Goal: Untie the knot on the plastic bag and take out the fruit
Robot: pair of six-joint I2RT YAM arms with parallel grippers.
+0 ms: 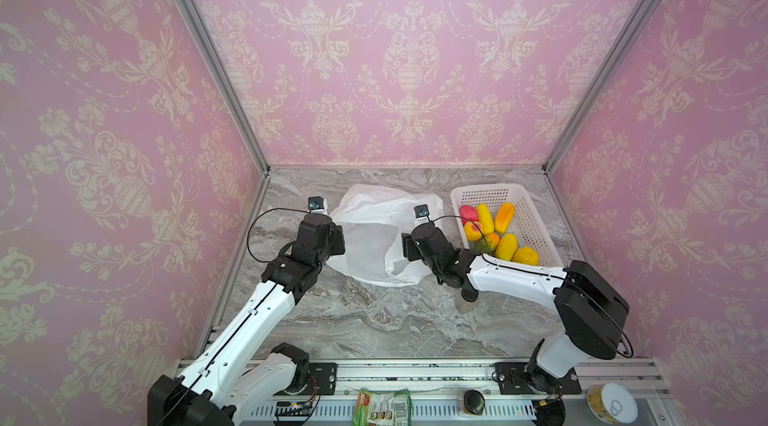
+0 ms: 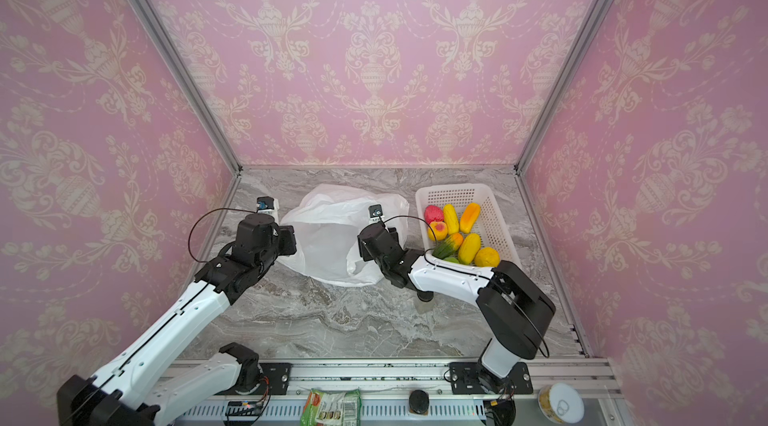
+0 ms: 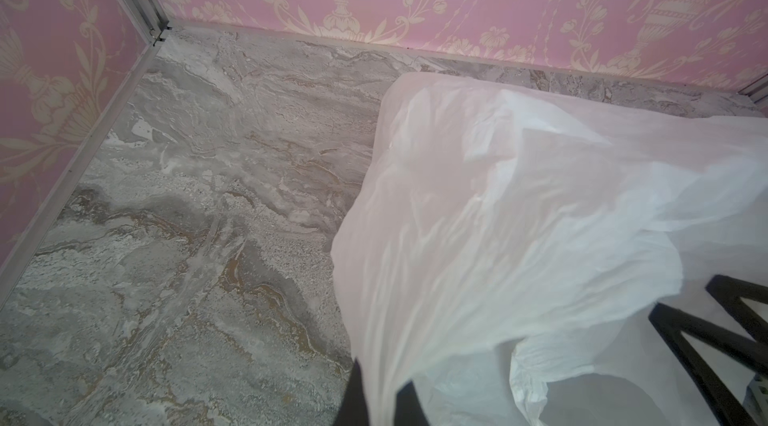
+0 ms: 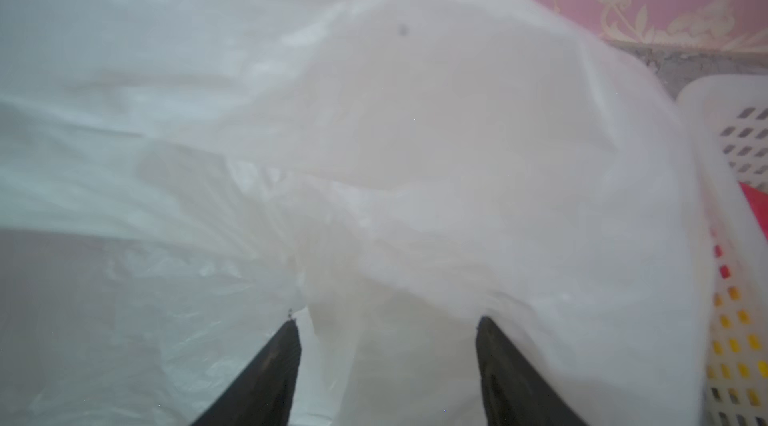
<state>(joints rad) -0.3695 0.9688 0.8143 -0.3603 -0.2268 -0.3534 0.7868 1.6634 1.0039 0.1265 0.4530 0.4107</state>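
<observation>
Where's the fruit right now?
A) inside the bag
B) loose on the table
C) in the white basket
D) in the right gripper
C: the fruit lies piled in the basket, to the right of the bag, which looks empty in both top views.

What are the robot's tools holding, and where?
The left tool pinches the plastic bag by a fold of its edge. The right tool stands open against it, gripping nothing.
</observation>
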